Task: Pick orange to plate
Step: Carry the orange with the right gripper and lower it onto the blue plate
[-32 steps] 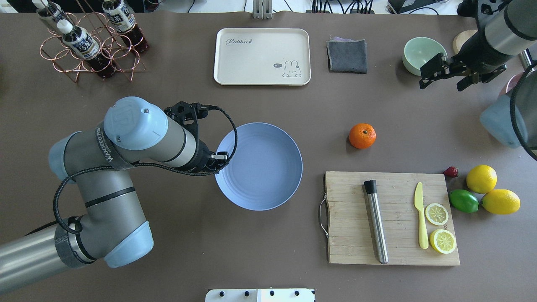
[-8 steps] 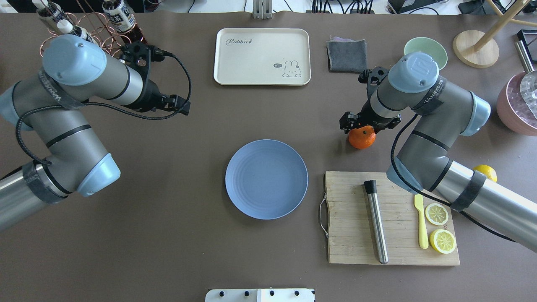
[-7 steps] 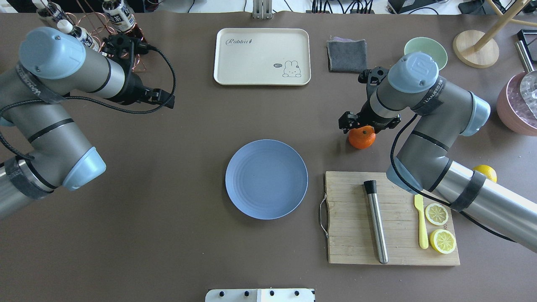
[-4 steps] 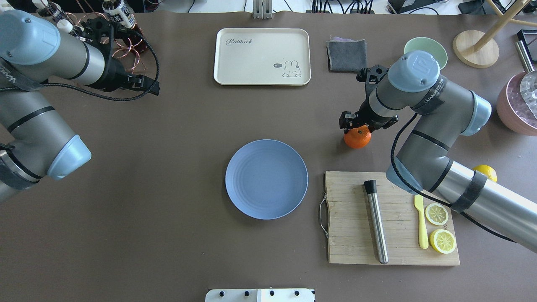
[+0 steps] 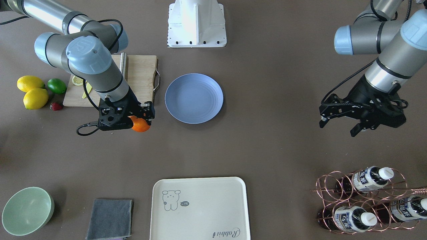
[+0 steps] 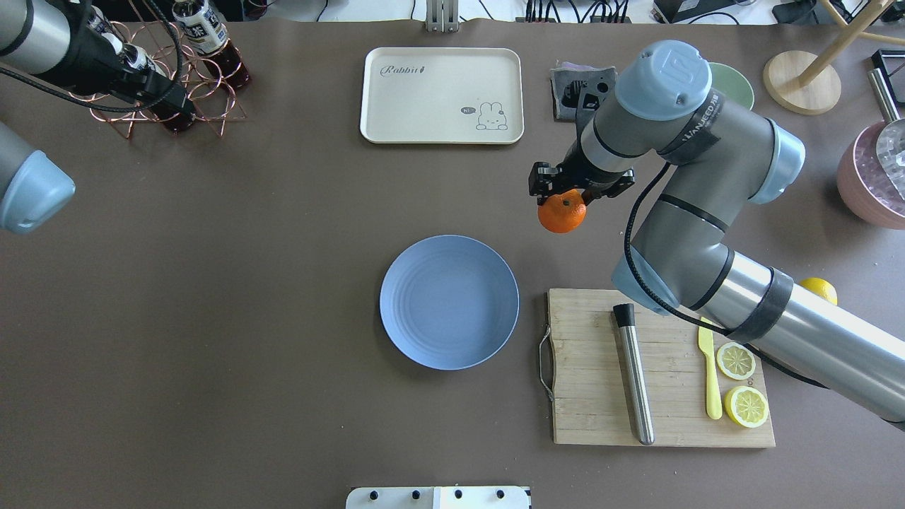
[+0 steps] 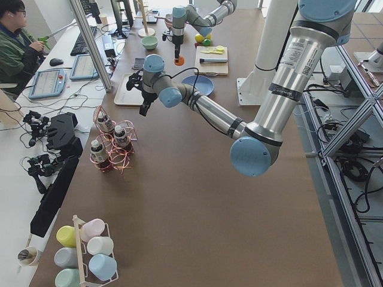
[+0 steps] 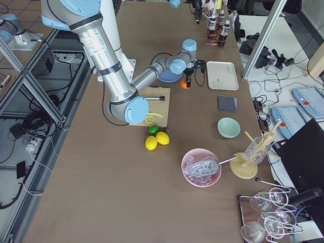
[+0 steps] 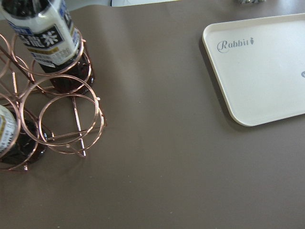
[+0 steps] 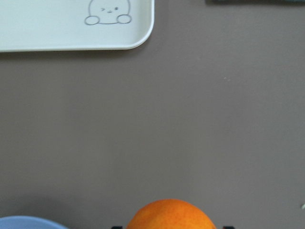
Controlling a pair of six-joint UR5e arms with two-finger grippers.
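Observation:
The orange (image 6: pixel 562 218) hangs above the table with my right gripper (image 6: pixel 565 201) shut on it from above, up and to the right of the light-blue plate (image 6: pixel 449 302) and apart from it. In the front view the orange (image 5: pixel 140 125) sits under the right gripper (image 5: pixel 142 116), left of the plate (image 5: pixel 194 98). The right wrist view shows the top of the orange (image 10: pixel 169 215) and a sliver of the plate (image 10: pixel 19 223). My left gripper (image 5: pixel 337 128) is open and holds nothing, far from the plate, near the bottle rack (image 5: pixel 363 196).
A wooden cutting board (image 6: pixel 601 424) with a steel muddler (image 6: pixel 634 375), yellow knife and lemon slices lies right of the plate. A cream tray (image 6: pixel 442 95), grey cloth (image 5: pixel 109 218) and mint bowl (image 5: pixel 26 210) line the far side. Lemons and a lime (image 5: pixel 56 85) lie by the board.
My right gripper has closed on the orange, lifted it and carried it left toward the plate. My left arm has let go of the plate and drawn back to the bottle rack.

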